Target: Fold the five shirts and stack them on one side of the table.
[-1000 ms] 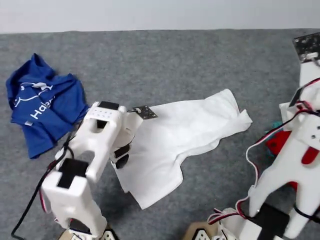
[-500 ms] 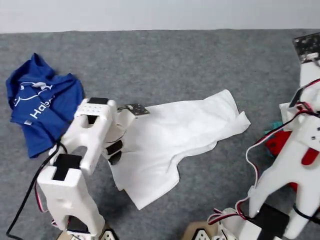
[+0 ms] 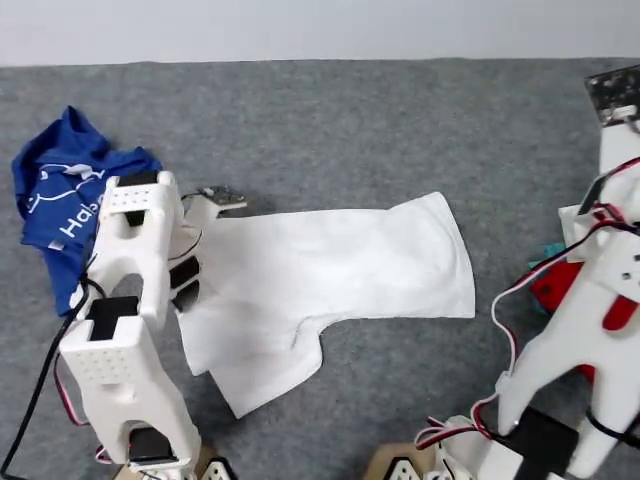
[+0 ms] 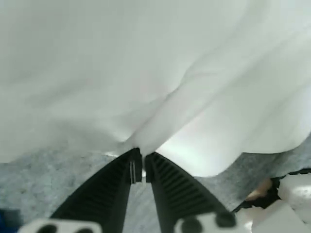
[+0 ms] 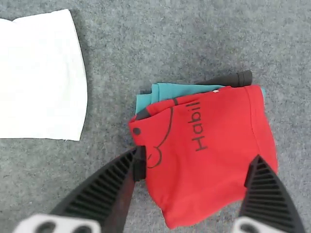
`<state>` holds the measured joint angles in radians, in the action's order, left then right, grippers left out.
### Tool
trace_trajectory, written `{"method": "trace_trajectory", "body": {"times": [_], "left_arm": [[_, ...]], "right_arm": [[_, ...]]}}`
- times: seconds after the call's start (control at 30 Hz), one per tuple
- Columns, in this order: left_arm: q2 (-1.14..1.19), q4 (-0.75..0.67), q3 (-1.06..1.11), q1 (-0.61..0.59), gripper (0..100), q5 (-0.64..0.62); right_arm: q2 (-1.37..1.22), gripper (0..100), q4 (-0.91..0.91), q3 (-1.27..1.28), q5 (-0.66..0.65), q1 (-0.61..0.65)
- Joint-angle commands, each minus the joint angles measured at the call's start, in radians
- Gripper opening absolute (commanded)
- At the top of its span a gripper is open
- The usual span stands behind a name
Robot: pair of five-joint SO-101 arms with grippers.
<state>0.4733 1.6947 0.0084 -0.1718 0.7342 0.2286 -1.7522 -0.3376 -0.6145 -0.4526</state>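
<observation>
A grey carpet covers the table, with a pale wall behind it. The white shirt lies spread across the middle, mostly flat, with 1 flap, likely a sleeve, trailing toward the arms' side. The left gripper is clamped tight on a pinch of its cloth, at the edge nearest the blue shirt, which lies crumpled at the far left. Over on the right, the right gripper hangs with its jaws spread wide and nothing in them. It is above the red shirt, which tops a folded pile of 3, with a teal shirt and a black shirt peeking out beneath.

To my eye the step in hand is laying the white shirt out flat for folding. Doing that well means a firm pinch and a low hand, so the cloth slides over the carpet rather than lifting and bunching. The carpet looks grippy, so a slow, even pull should smooth the ridges near the jaws. The pull ought to stop short of the blue shirt, or the 2 may tangle. The trailing flap will want tucking in first.
</observation>
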Motion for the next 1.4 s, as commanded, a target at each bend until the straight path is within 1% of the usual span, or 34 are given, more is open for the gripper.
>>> {"method": "trace_trajectory", "body": {"times": [0.0, 0.13, 0.23, 0.3, 0.5, 0.63, 0.73, 0.9, 1.03, 1.13, 1.23, 1.37], "left_arm": [[-0.006, 0.037, -0.047, -0.002, 0, 0.006], [-0.008, 0.055, -0.045, 0.009, 1, 0.008], [-0.014, 0.055, -0.048, 0.008, 7, 0.005], [-0.014, 0.055, -0.048, 0.006, 9, 0.003], [-0.015, 0.057, -0.048, 0.008, 10, 0.000], [-0.071, 0.057, -0.047, 0.025, 10, -0.048], [-0.166, 0.057, -0.044, 0.069, 10, -0.097], [-0.321, 0.057, -0.044, 0.158, 10, -0.187], [-0.384, 0.058, -0.015, 0.204, 10, -0.272], [-0.388, 0.057, 0.088, 0.259, 10, -0.275], [-0.390, 0.052, 0.196, 0.344, 10, -0.275], [-0.390, -0.002, 0.251, 0.448, 10, -0.275]], "right_arm": [[0.035, 33.2, -0.036, -0.009, 0.005, -0.008], [0.035, 33.2, -0.036, -0.009, 0.005, -0.010], [0.035, 33.3, -0.036, -0.008, 0.005, -0.010], [0.028, 33.4, -0.036, -0.008, 0.005, -0.010], [0.024, 33.4, -0.035, -0.006, 0.005, -0.008], [-0.012, 33.4, -0.035, -0.006, 0.005, -0.007], [-0.074, 33.3, -0.035, -0.006, 0.009, -0.004], [-0.163, 33.3, -0.035, -0.008, 0.012, 0.053], [-0.200, 33.3, -0.035, -0.008, 0.012, 0.099], [-0.219, 33.3, -0.035, -0.008, 0.012, 0.116], [-0.242, 33.3, -0.035, -0.008, 0.011, 0.113], [-0.274, 33.3, -0.035, -0.008, 0.006, 0.091]]}}
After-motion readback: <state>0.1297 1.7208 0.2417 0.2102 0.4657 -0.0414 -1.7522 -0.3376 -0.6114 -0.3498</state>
